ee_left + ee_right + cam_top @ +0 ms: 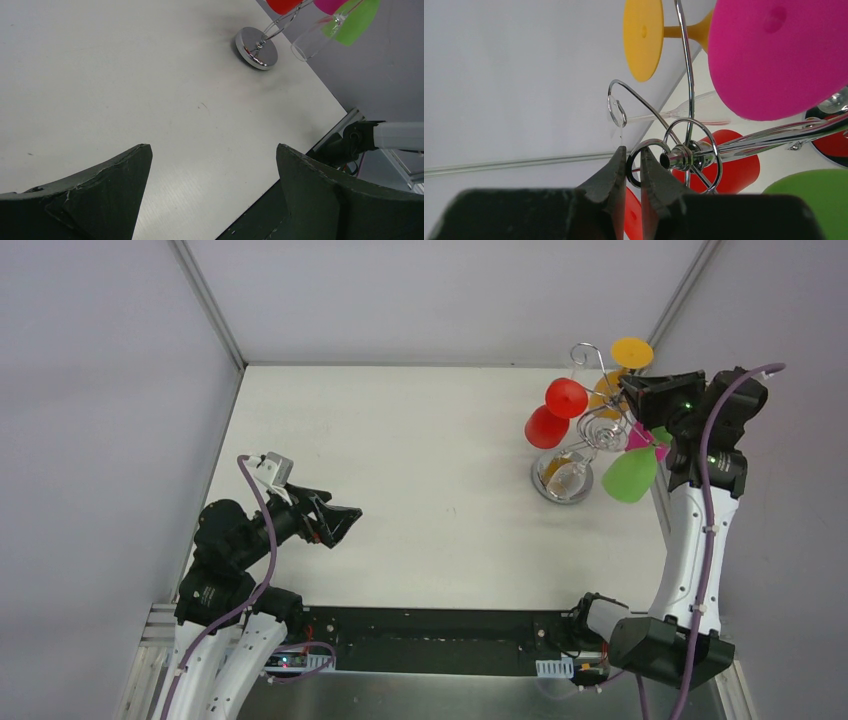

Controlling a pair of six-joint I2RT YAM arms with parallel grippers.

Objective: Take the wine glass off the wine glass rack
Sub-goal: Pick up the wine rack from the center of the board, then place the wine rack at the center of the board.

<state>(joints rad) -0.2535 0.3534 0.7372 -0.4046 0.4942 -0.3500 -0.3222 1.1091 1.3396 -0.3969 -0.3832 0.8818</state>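
The right gripper (633, 161) was raised at the top of the rack (684, 157), its jaws pinched almost shut. A dark wire ring of the rack ran through the narrow slit between the fingers (611, 175). The left gripper (340, 523) hung well above the near left of the table (420, 460), released, with its jaws spread wide and nothing between them.

The table was white and matte, with a few faint scuffs. Plain grey walls (100, 390) closed it in on three sides, with pale metal posts (210, 300) in the far corners. A black rail (440, 632) ran along the near edge between the arm bases.

Around the right gripper the rack's curled wires crowded close. One open hook (616, 107) stood just above the fingertips. The round chrome base (256, 47) sat on the far right of the table, well apart from the left gripper.

The glasses hung on the rack by their coloured feet. The yellow glass (643, 37) was up and beyond the fingers, and the magenta glass (779, 55) was near the camera to the right. The red glasses (556, 412) were on the far side of the hub, and the green glass (630, 477) was low by the right arm. All were still on the rack, and none sat between the right fingers.
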